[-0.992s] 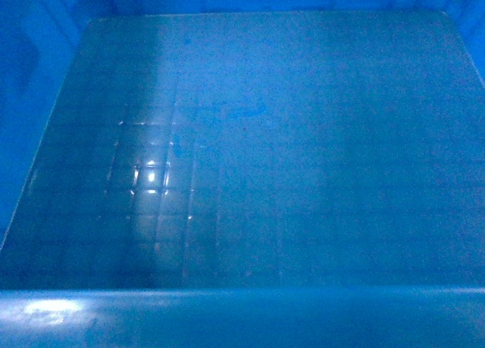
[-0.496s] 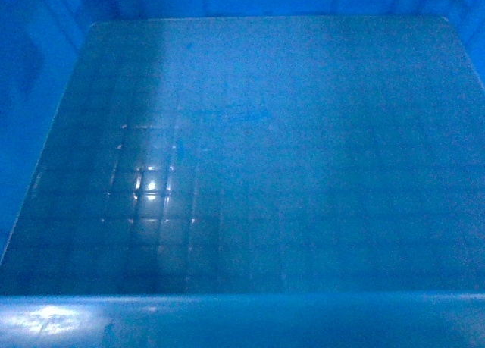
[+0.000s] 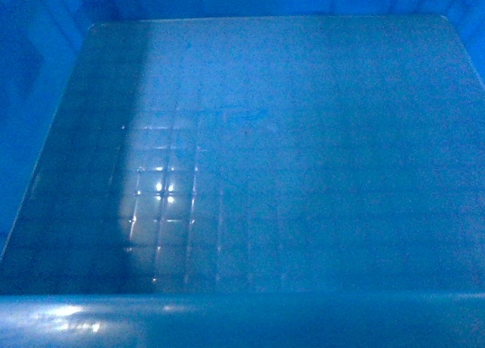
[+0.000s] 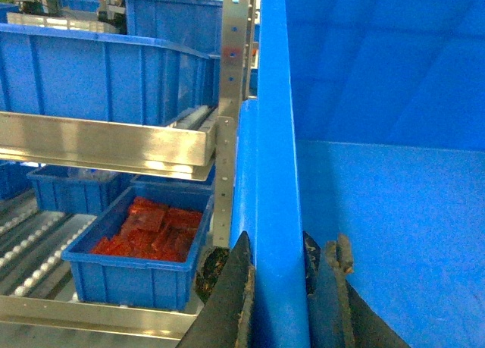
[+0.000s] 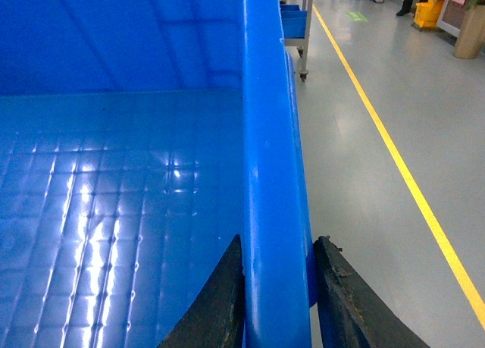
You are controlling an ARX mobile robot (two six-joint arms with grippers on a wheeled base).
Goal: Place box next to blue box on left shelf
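Observation:
The box [image 3: 303,151] fills the head view, which looks down onto its grid-embossed floor; neither gripper shows there. My left gripper [image 4: 276,243] is shut on the box's left rim [image 4: 273,136], one finger outside the wall and one inside. My right gripper [image 5: 279,242] is shut on the right rim [image 5: 265,136] in the same way. Left of the box is the left shelf [image 4: 98,139], with metal rails and white rollers [image 4: 34,249]. A large blue box [image 4: 106,75] stands on its upper level, close beside the held box.
On the shelf's lower level stands a smaller blue bin with red contents [image 4: 148,234]. A perforated metal upright [image 4: 226,120] is right beside the box's left wall. To the right there is grey floor with a yellow line [image 5: 394,158] and a cart [image 5: 295,22].
The glare on the box floor has slid a little right and toward me, so the box or the head has shifted slightly. The shadow edge on the left of the box floor has moved left, and the glare on the near rim differs.

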